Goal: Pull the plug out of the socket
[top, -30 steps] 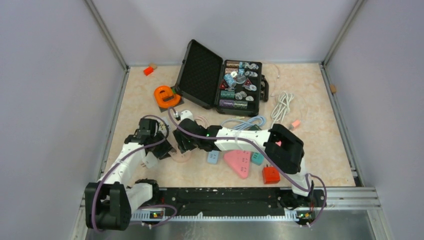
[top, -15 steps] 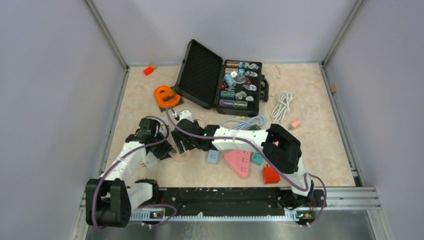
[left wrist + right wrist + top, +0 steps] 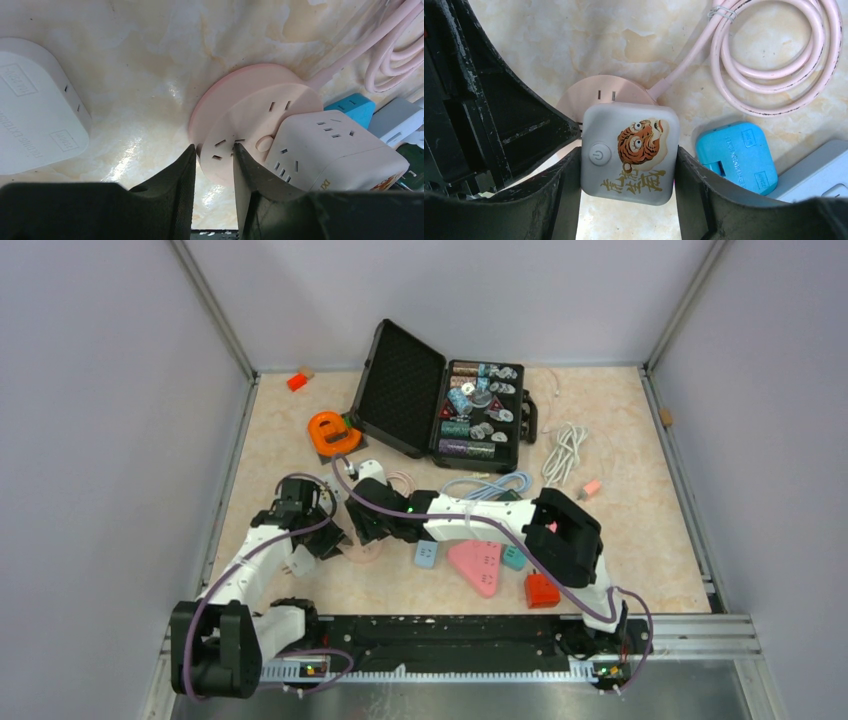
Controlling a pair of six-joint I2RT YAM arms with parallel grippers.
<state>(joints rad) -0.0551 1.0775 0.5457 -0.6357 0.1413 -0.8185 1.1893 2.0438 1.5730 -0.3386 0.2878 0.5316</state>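
A round pink socket (image 3: 250,100) lies flat on the table, with a grey cube plug (image 3: 629,150) bearing a tiger print plugged into it. My left gripper (image 3: 214,150) is part open at the socket's near rim, one finger on each side of the edge. My right gripper (image 3: 626,165) is shut on the cube plug, a finger pressed against each side. The plug also shows in the left wrist view (image 3: 330,145). In the top view both grippers meet at the left centre, the left (image 3: 338,538) beside the right (image 3: 365,528), hiding most of the socket (image 3: 362,555).
The socket's coiled pink cable (image 3: 774,65) lies behind it. A blue adapter (image 3: 736,157) sits to the right and a white adapter (image 3: 35,105) to the left. An open black case (image 3: 435,405), an orange reel (image 3: 333,433), a pink triangular strip (image 3: 477,565) and a red adapter (image 3: 541,589) lie around.
My right arm has shifted slightly to the left with the plug in its grip. The left arm has barely moved.
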